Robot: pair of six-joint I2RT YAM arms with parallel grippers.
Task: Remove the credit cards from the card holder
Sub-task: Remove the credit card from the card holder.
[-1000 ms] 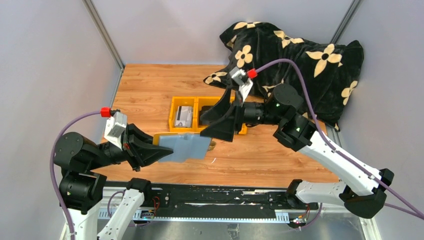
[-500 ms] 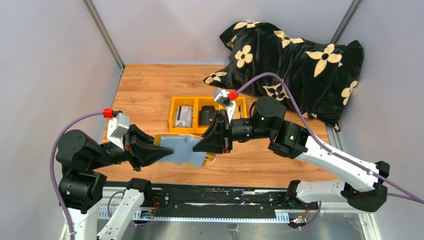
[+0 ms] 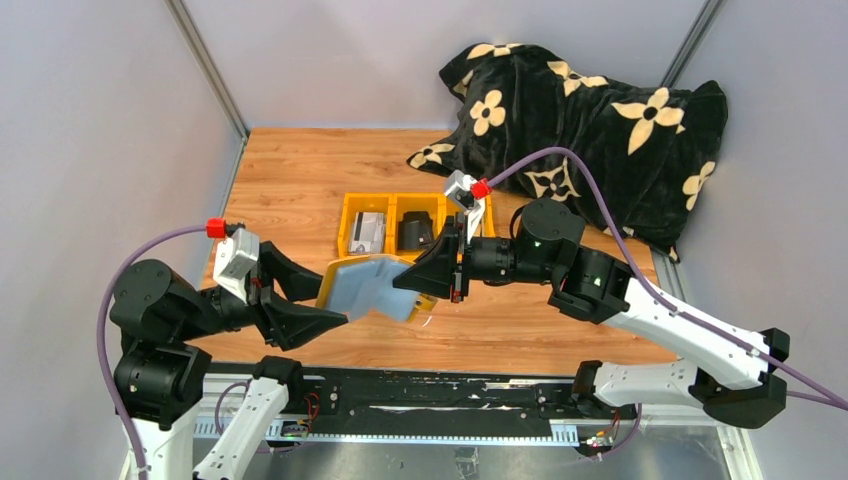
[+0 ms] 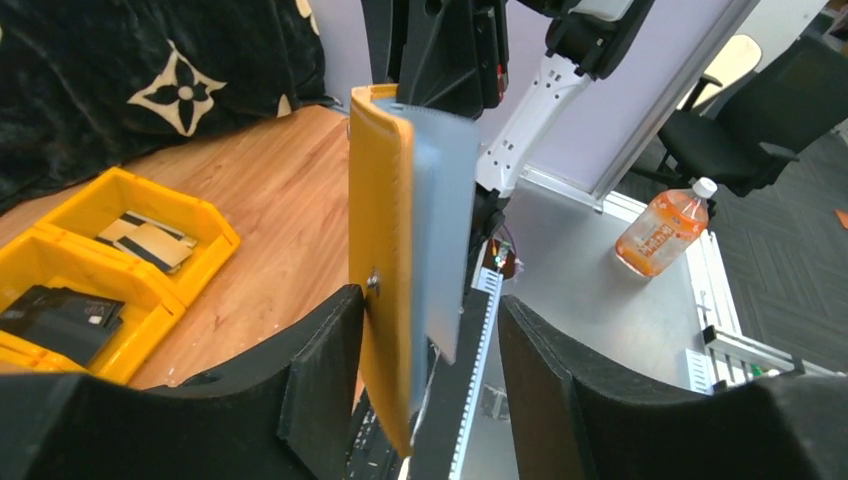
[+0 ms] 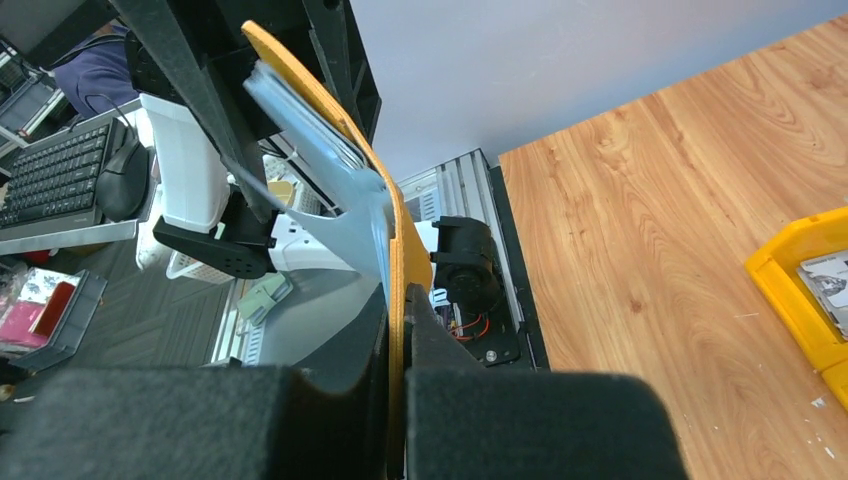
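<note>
- right gripper [image 3: 412,280] pinched tight on the card holder [image 3: 365,285], held up above the bench's [image 3: 300,180] near edge
- left gripper [image 3: 333,303] just gaping, jaws apart around its other end

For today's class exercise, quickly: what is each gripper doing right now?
Left gripper: open, card holder between its fingers.
Right gripper: closed on the card holder.

free: table [image 3: 290,180] left of tray [image 3: 370,197] | blocked: card holder [image 3: 368,286] (midair), pillow [image 3: 600,110] behind

Stitched matt mustard card holder [image 3: 365,287], glossy plastic tray [image 3: 344,236], wood-grain table [image 3: 290,180], plush flowered cushion [image 3: 600,110].
</note>
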